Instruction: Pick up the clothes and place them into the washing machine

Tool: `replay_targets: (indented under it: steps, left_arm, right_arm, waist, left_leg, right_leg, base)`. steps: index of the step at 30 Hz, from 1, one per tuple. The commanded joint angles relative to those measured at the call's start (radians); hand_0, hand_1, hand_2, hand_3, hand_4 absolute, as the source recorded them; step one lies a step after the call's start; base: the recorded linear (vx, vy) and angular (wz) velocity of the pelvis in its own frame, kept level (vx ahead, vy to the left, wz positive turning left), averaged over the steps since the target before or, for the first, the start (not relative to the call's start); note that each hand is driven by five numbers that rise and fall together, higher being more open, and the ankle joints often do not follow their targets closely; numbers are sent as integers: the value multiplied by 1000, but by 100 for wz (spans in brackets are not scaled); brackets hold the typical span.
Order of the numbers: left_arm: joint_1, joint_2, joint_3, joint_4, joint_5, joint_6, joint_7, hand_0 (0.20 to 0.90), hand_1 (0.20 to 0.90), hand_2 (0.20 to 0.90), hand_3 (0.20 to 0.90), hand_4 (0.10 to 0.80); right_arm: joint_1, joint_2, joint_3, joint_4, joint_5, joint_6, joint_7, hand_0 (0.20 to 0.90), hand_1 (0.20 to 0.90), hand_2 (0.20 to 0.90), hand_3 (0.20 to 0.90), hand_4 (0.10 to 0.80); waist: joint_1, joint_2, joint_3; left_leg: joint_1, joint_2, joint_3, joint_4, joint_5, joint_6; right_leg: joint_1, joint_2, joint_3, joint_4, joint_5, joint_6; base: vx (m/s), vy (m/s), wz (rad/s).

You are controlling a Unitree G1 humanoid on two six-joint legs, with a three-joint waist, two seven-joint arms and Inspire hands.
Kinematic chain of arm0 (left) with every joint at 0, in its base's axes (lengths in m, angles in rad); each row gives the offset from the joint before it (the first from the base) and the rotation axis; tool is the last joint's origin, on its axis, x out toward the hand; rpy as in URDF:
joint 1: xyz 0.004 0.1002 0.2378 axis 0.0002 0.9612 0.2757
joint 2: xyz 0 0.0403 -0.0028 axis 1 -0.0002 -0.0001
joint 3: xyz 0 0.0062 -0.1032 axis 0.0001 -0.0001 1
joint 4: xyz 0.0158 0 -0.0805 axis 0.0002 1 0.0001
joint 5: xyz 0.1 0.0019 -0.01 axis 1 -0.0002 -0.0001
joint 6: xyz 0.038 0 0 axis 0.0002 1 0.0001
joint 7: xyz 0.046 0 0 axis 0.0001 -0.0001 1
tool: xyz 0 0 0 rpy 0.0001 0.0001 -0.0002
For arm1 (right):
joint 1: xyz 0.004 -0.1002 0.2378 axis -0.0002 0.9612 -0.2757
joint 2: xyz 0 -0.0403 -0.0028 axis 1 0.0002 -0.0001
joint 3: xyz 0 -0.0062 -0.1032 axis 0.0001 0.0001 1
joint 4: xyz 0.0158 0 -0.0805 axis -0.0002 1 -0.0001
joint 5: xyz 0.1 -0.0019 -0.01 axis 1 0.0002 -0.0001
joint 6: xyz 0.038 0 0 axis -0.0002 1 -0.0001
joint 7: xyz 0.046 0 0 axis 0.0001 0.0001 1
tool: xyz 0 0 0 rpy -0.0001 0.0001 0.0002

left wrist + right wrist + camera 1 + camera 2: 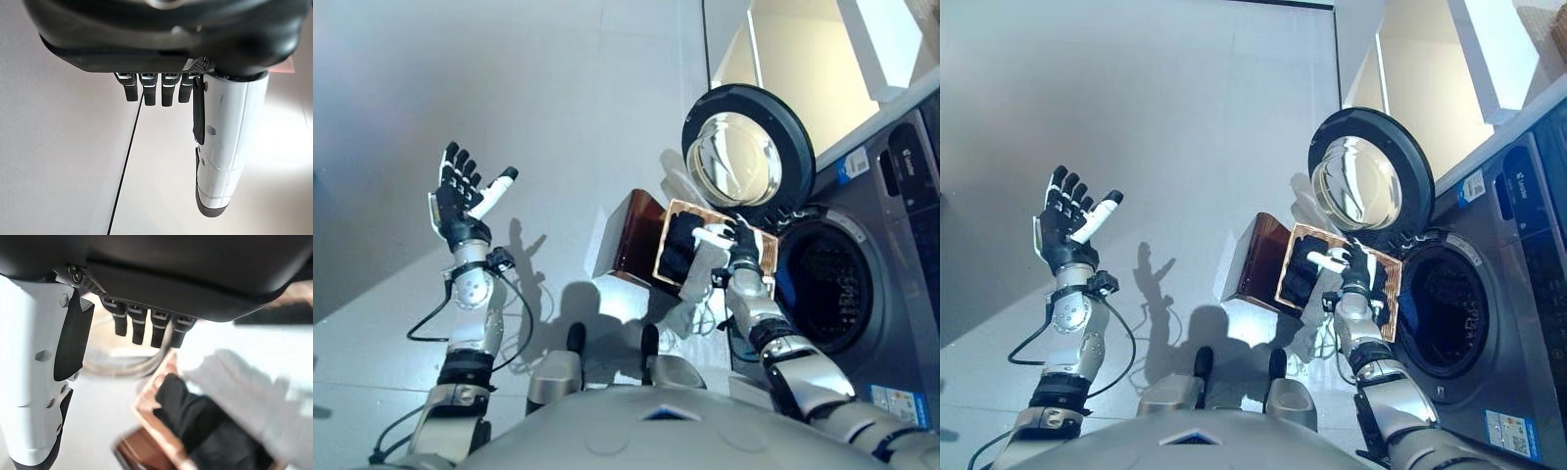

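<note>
In the eye views the left hand (460,196) is raised at frame left, fingers spread and empty. The right hand (741,245) hovers at centre right over the basket (677,211) of dark clothes (680,247), beside the washer (862,264) with its door (744,157) open. Only the right wrist view shows that hand's fingers (146,328) straight, clear of the clothes (195,421).

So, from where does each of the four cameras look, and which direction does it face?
Left eye view: on the head, looking down at the basket of dark clothes beside the washing machine with its open door; both arms show.
Right eye view: beside it, same scene: left hand raised open over the floor, right hand above the basket.
Left wrist view: on the left wrist, facing bare floor past its straight fingers.
Right wrist view: on the right wrist, facing the basket; fingers straight.
Shared: the right wrist and eye views all see the clothes.
</note>
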Motion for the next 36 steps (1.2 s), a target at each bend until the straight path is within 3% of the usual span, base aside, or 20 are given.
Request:
replay_targets:
  steps: [1, 11, 17, 22, 26, 30, 36]
  left_arm:
    - [-40, 51, 35, -72, 61, -72, -15, 900, 900, 900, 900, 800]
    - [-31, 56, 30, -71, 41, -52, -58, 900, 900, 900, 900, 800]
    - [-36, 67, 10, -78, 41, -48, -70, 900, 900, 900, 900, 800]
    - [-54, 93, 0, -87, 47, -45, -57, 900, 900, 900, 900, 800]
    - [-108, 101, -17, -98, 56, -60, -21, 900, 900, 900, 900, 800]
    - [-141, 99, -48, -138, 40, -68, -6, 900, 900, 900, 900, 800]
    - [-142, 107, -80, -187, 18, -72, -19, 900, 900, 900, 900, 800]
  right_arm:
    - [-37, -120, 49, -31, -341, 34, -32, 900, 900, 900, 900, 800]
    - [-48, -112, 128, 145, -533, 92, 21, 900, 900, 900, 900, 800]
    - [-79, -111, 144, 266, -548, 104, 11, 900, 900, 900, 900, 800]
    - [-114, -132, 169, 256, -603, 126, -26, 900, 900, 900, 900, 800]
    - [-157, -176, 190, 208, -719, 183, -79, 900, 900, 900, 900, 800]
    - [-223, -189, 163, 255, -647, 201, -124, 900, 900, 900, 900, 800]
    - [-325, -232, 164, 337, -573, 204, -155, 900, 900, 900, 900, 800]
  waist:
    - [0, -15, -98]
    - [4, -34, -104]
    - [12, -32, -96]
    - [12, -20, -37]
    - [7, -3, 54]
    - [5, 15, 120]
    - [12, 46, 135]
  left_leg:
    - [21, 9, -8, -5, -63, -55]
    - [22, 13, -27, -5, -64, -53]
    - [17, 18, -32, -2, -63, -54]
    - [-20, 24, -29, 18, -59, -50]
    - [-143, 17, -23, 120, -67, -50]
    - [-266, 4, -30, 215, -74, -55]
    - [-368, -6, -37, 258, -71, -58]
  right_leg:
    - [-24, -40, 16, 54, -27, 38]
    - [-14, -39, 2, 64, -38, 39]
    - [-19, -37, -3, 72, -47, 34]
    - [-83, -24, -2, 132, -61, 25]
    - [-196, -5, 2, 210, -77, 13]
    - [-291, -7, -10, 259, -76, 2]
    - [-393, -11, -9, 308, -79, -3]
  base:
    - [0, 0, 0]
    - [13, -7, 4]
    - [0, 0, 0]
    - [-97, -26, 7]
    - [-191, -31, -1]
    - [-176, -39, 11]
    - [-59, -2, 5]
